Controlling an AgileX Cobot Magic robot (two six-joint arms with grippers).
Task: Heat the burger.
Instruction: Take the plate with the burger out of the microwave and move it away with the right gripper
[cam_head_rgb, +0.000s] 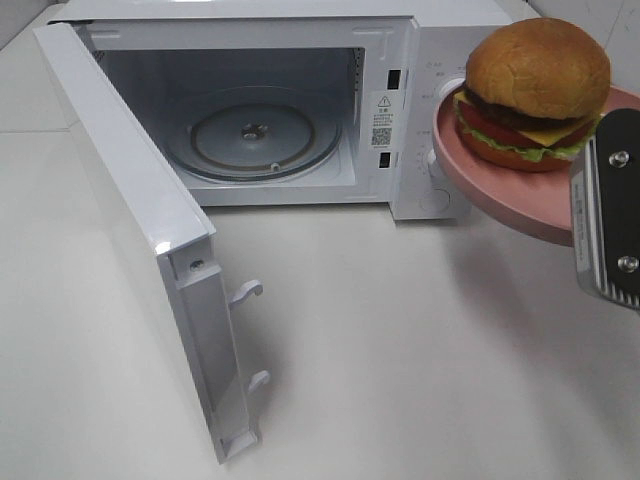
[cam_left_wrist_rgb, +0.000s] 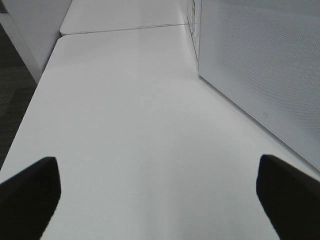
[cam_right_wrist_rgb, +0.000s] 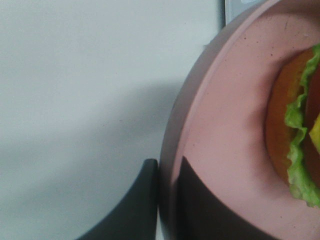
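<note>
Burger (cam_head_rgb: 535, 90) on pink plate (cam_head_rgb: 480, 180), held aloft right of open microwave (cam_head_rgb: 300, 110), above worktop (cam_head_rgb: 400, 340). Right gripper (cam_right_wrist_rgb: 167, 200) fingers clamped on plate rim. Left gripper (cam_left_wrist_rgb: 160, 200) fingers spread, empty. Likely light, stacked, apt to slide; carry by plate, level.

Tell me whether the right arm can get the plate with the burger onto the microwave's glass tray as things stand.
Probably yes. The door is swung wide open, the glass tray is bare, and the right tool grips the rim of the plate, held up in front of the control panel, beside the opening.
</note>
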